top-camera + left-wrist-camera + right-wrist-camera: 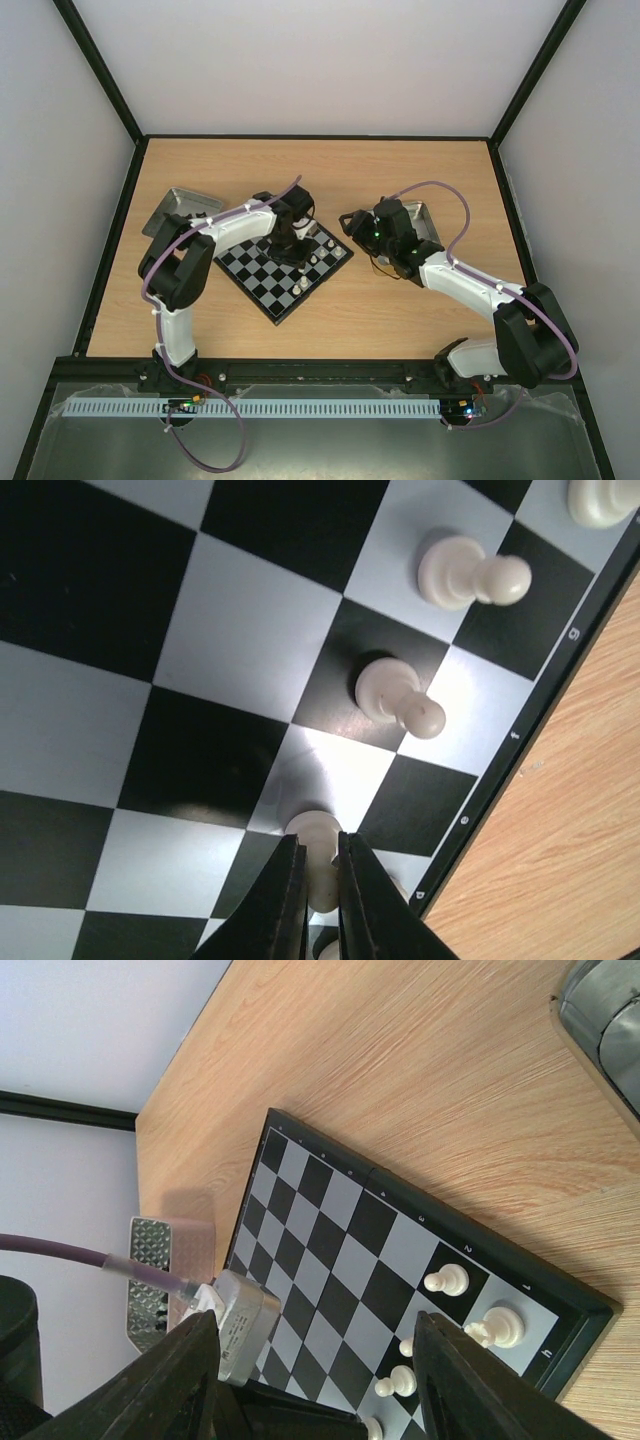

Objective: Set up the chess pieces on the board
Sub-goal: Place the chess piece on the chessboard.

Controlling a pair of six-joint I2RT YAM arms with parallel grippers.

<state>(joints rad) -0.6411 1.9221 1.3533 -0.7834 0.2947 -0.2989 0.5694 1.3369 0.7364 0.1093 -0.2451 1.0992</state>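
Left gripper (320, 848) is pinched tight on a white pawn (312, 825), stem upright between the fingers, straight under the wrist. The pawn is in the row one in from the board's (120, 730) lettered edge, in line with two standing pawns (395, 692). Can't tell if its base touches. Right gripper (315, 1320) is spread, empty, off the board's corner. Left arm's move; letting go looks next.

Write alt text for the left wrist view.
The left gripper is shut on a white piece near the edge of the board. Two pawns stand on squares beyond it. Wooden table shows at right.
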